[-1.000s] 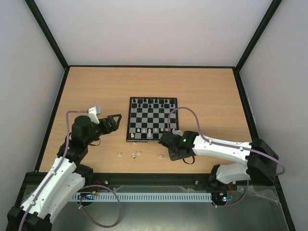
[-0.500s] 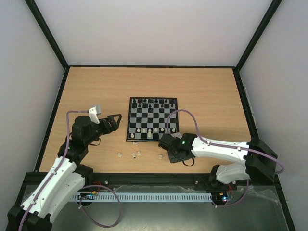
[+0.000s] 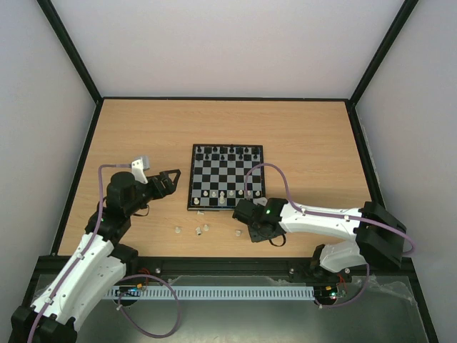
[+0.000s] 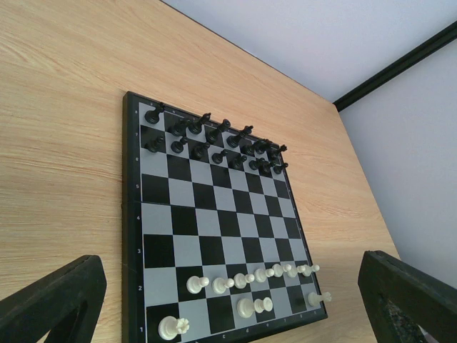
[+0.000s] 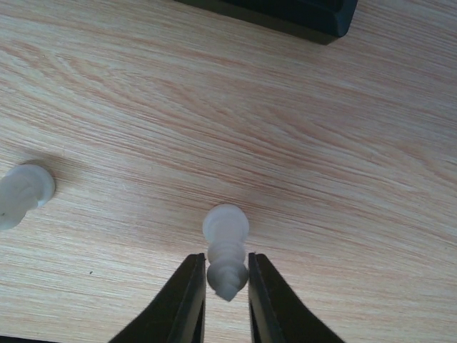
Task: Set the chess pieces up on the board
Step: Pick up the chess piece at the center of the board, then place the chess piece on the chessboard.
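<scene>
The board [image 3: 191,179] lies mid-table, black pieces along its far rows and white chess pieces [image 4: 243,280] along its two near rows. My right gripper [image 3: 241,224] is low over the table just in front of the board, its two fingers pressed against a white chess piece [image 5: 226,227] that stands on the wood. Left of it lie four more loose white pieces [image 3: 198,231]. My left gripper [image 3: 171,180] hangs wide open left of the board [image 4: 128,214] with nothing between its fingers [image 4: 50,300].
One of the loose white pieces [image 5: 21,193] lies on the wood left of the gripped one. The board's near corner [image 5: 314,21] is just beyond the right gripper. A black frame edges the table, with white walls behind.
My right gripper has slid a little left and toward the table's near edge, and its fingers have closed onto the white piece. The left arm has not moved.
</scene>
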`<state>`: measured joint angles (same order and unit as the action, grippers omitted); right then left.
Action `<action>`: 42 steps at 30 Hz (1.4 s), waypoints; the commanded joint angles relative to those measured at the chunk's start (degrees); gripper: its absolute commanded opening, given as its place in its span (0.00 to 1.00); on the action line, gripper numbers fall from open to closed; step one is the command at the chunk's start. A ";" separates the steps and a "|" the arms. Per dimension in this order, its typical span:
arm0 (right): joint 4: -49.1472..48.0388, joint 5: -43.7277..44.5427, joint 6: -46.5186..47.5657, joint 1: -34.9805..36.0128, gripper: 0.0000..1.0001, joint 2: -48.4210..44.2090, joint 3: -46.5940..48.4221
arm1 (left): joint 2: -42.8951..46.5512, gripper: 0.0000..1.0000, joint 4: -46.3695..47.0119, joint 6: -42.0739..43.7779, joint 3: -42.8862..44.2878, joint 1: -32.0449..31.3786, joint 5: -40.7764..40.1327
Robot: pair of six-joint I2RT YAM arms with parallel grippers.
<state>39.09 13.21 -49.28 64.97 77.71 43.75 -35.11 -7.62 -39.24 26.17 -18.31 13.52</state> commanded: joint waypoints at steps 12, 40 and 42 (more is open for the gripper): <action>6.65 3.70 8.44 -1.60 0.15 5.32 17.56 | 0.25 0.99 0.32 0.31 0.41 0.43 0.46; 6.26 -2.26 23.35 -10.15 0.14 27.46 35.91 | 0.95 1.00 -0.83 0.74 0.34 1.17 0.32; 6.12 -2.14 23.47 -10.24 0.14 27.70 35.70 | 0.84 0.99 -0.82 0.68 0.27 1.29 0.35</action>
<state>42.24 10.98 -26.94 55.07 104.60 78.37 -34.48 -8.51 -39.11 26.17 -17.58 13.47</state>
